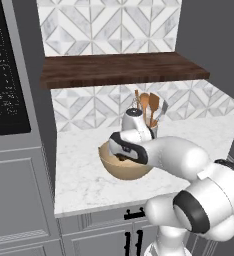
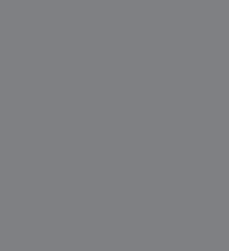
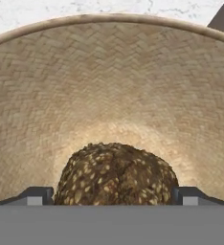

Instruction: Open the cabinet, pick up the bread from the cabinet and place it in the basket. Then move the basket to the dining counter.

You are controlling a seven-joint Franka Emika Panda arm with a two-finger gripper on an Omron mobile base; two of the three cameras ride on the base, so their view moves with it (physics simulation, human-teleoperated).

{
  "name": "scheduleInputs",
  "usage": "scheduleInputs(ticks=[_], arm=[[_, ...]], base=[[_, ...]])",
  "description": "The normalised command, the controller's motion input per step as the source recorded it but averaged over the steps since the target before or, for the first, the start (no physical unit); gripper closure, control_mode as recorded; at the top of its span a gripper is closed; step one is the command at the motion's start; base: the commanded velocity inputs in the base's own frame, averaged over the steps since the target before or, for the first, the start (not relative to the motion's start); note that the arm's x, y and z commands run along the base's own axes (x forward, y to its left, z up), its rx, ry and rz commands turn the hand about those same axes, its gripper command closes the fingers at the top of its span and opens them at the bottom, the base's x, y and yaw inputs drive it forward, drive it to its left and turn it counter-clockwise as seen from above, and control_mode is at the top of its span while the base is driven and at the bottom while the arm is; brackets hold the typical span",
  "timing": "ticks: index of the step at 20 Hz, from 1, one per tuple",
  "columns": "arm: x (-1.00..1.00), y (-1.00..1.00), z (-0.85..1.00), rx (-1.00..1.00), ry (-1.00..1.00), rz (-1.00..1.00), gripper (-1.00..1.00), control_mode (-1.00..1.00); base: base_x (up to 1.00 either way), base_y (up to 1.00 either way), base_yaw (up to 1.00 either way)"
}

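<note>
The tan woven basket (image 1: 125, 173) stands on the marble counter below the dark brown wooden shelf. My arm bends down into the basket, and its dark wrist hides the fingers in the left base view. In the hand view the basket's woven wall (image 3: 109, 72) curves around the bread (image 3: 116, 174), a lumpy dark brown seeded piece low in the bowl. My gripper (image 3: 113, 197) straddles it, with one fingertip tight against each side of the bread. The dining counter is out of view.
A utensil holder (image 1: 152, 114) with wooden spoons stands just behind the basket against the tiled wall. A black oven panel (image 1: 4, 75) sits in the tall grey unit at left. Grey panelled doors with black handles (image 1: 134, 216) lie under the counter (image 1: 81, 175). The right base view is plain grey.
</note>
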Motion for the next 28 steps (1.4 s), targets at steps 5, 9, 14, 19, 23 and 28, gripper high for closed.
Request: scheduleInputs(ticks=[5, 9, 14, 19, 23, 28], arm=[[0.25, -0.01, -0.22, 0.0, 0.0, 0.0, 1.0, -1.0], [0.09, 0.0, -0.24, 0.0, 0.02, 0.0, 1.0, -1.0], [0.16, 0.0, -0.28, 0.0, 0.02, 0.0, 1.0, -1.0], [0.22, 0.0, -0.25, 0.0, 0.01, 0.0, 1.0, -1.0], [0.19, -0.03, -0.14, 0.0, 0.0, 0.0, -1.0, -1.0], [0.02, -0.05, -0.03, 0.0, 0.0, 0.01, -1.0, -1.0]], base=[[0.0, 0.0, 0.0], [0.0, 0.0, 0.0], [0.0, 0.0, 0.0], [0.0, 0.0, 0.0], [0.0, 0.0, 0.0], [0.0, 0.0, 0.0]])
